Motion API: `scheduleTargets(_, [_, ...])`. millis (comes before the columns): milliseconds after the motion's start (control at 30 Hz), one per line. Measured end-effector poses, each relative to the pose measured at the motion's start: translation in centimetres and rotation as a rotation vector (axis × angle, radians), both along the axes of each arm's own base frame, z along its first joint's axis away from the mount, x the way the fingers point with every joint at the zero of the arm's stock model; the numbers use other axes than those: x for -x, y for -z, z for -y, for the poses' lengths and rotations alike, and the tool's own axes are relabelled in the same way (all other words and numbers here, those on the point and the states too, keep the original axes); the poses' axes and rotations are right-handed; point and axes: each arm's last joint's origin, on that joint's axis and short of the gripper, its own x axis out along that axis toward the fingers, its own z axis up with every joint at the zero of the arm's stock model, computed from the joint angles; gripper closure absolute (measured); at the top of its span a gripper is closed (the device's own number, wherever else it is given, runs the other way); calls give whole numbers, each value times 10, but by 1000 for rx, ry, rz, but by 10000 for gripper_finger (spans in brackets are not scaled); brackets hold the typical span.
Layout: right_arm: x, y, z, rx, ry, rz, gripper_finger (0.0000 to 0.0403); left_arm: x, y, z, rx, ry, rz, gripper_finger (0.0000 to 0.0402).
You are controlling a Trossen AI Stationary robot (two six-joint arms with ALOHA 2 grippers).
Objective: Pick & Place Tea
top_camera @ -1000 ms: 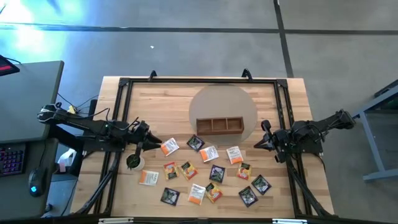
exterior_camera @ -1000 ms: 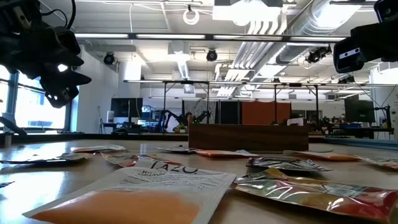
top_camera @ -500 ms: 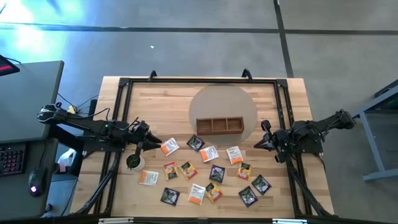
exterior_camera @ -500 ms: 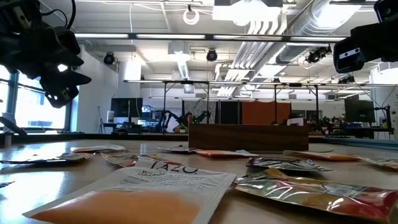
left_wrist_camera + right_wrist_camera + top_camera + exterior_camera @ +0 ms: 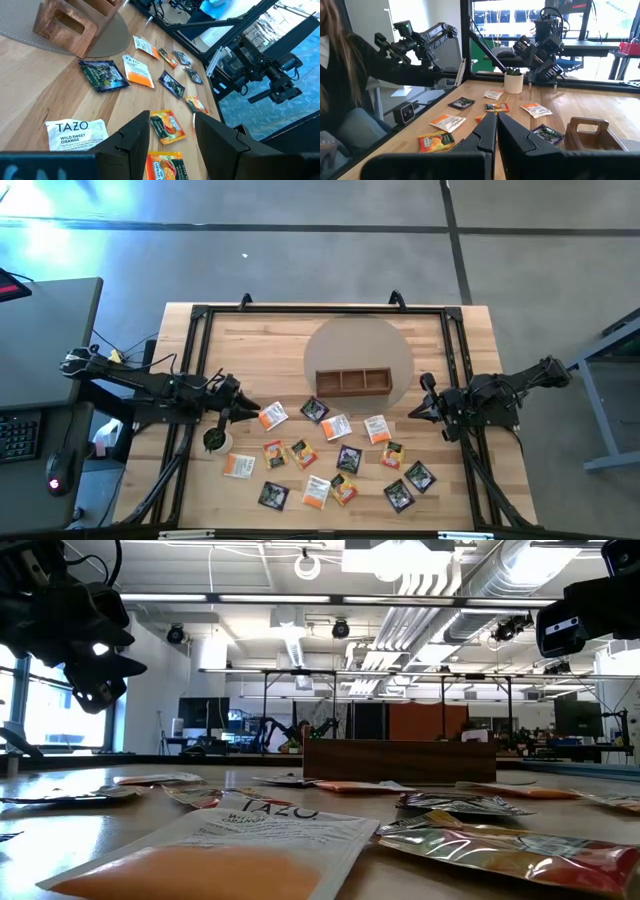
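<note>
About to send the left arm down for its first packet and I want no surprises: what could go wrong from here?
The left gripper hangs open, empty, beside the small potted plant; a descent may knock it over. The tea packets lie flat, some touching or overlapping, so the fingers may slide off or lift two. The right gripper, shut, waits near the wooden tray, close to the drop-off path.
</note>
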Motion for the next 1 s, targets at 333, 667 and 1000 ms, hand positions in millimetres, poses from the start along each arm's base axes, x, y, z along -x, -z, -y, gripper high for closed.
scheduleTargets(333, [0,0,0,0,0,0,391,0,0,0,0,0,0,246])
scheduleTargets(667, [0,0,0,0,0,0,391,0,0,0,0,0,0,246])
scheduleTargets(1000, [0,0,0,0,0,0,391,-2,-10,0,-124,-5,132,246])
